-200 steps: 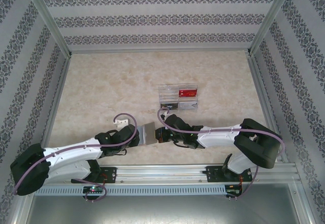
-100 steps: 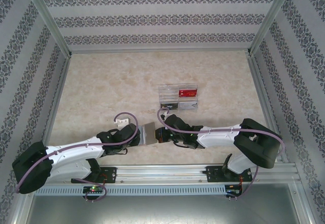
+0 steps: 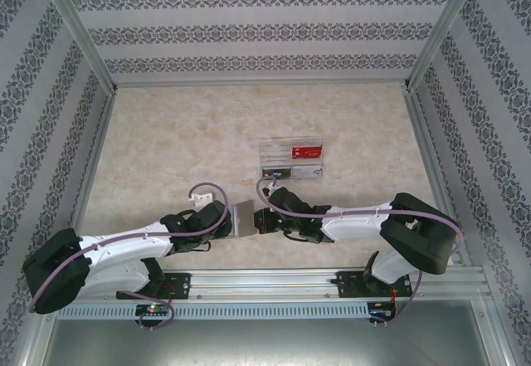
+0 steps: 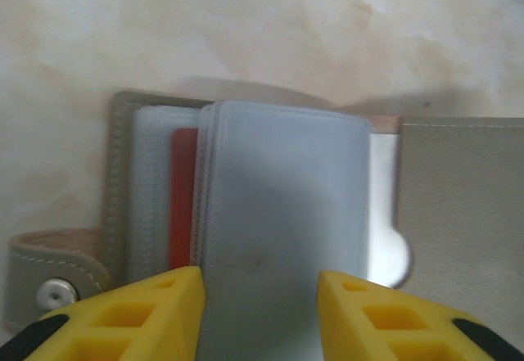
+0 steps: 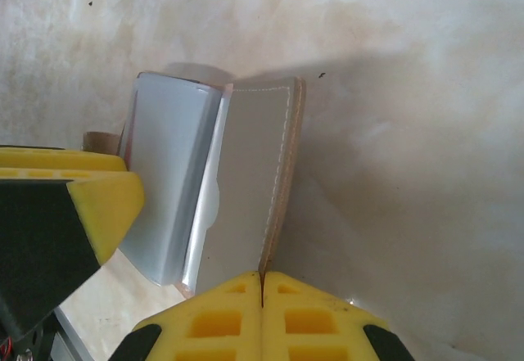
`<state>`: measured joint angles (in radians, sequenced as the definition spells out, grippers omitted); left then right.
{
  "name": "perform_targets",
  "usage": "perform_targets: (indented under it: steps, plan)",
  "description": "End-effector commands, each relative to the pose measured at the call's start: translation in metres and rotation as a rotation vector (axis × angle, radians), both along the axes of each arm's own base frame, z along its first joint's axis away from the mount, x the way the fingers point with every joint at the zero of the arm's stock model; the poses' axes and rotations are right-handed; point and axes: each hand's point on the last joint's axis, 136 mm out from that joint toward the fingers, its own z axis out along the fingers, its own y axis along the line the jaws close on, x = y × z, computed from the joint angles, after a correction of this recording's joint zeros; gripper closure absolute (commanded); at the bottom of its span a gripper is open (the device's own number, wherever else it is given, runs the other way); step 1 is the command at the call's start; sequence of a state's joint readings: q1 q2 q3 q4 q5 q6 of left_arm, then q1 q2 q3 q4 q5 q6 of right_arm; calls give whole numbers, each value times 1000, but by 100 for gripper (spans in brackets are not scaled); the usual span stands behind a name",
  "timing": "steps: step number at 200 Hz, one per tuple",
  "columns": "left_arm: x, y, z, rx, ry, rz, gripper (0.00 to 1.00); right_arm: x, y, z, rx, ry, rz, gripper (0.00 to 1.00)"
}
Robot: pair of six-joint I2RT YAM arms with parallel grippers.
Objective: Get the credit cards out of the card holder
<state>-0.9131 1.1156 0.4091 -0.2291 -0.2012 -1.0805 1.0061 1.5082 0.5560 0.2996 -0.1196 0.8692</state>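
The grey card holder (image 3: 243, 218) lies open between my two grippers near the table's front. In the left wrist view its clear sleeves (image 4: 282, 205) fan out, and a red credit card (image 4: 182, 197) sits in one sleeve. The holder's tab with a snap (image 4: 53, 293) is at the lower left. My left gripper (image 4: 260, 312) is open, its yellow fingers (image 4: 155, 312) apart over the top sleeves. My right gripper (image 5: 262, 291) is shut on the edge of the holder's grey flap (image 5: 250, 181), holding it open at a slant. The left gripper's finger (image 5: 90, 201) stands beside the sleeves (image 5: 168, 173).
A clear acrylic tray (image 3: 290, 160) stands farther back, right of centre, with a red card (image 3: 305, 150), a light card (image 3: 308, 169) and a dark one (image 3: 276, 171) in it. Patterned walls and metal posts enclose the table.
My left arm has edged slightly right toward the holder, and its jaws look a little wider. The right arm and the flap have not moved.
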Motion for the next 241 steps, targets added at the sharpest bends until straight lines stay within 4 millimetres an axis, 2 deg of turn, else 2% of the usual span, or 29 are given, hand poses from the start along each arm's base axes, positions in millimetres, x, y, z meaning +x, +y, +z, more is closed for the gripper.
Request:
perform_targets:
  steps: [1, 22, 95, 121, 137, 167, 181, 220, 241]
  plan:
    - [-2, -21, -1, -117, 14, -59, 55, 0, 6, 2, 14, -1, -4, 100]
    - [0, -32, 10, -181, -16, -86, 53, -1, 4, 1, 12, 2, -9, 100]
    - [4, -46, 32, -270, -85, -132, 52, 0, 4, 2, 14, -5, -7, 100]
    - [6, -46, 34, -257, -86, -137, 52, 1, 3, 3, 10, -8, -12, 100]
    - [6, -34, 34, -210, -88, -102, 52, 0, 2, 3, 8, -10, -12, 100]
    - [3, 7, 30, -57, -80, 11, 53, 0, 1, 0, 0, -10, -14, 100]
    - [1, 20, 26, -11, -73, 42, 53, 1, 2, 0, 1, -9, -12, 100]
    - [-5, 35, 11, 39, -44, 79, 53, 1, 4, 1, 6, -7, -9, 100]
    - [-6, 34, 6, 46, -29, 75, 53, 1, 4, 1, 5, -6, -8, 100]
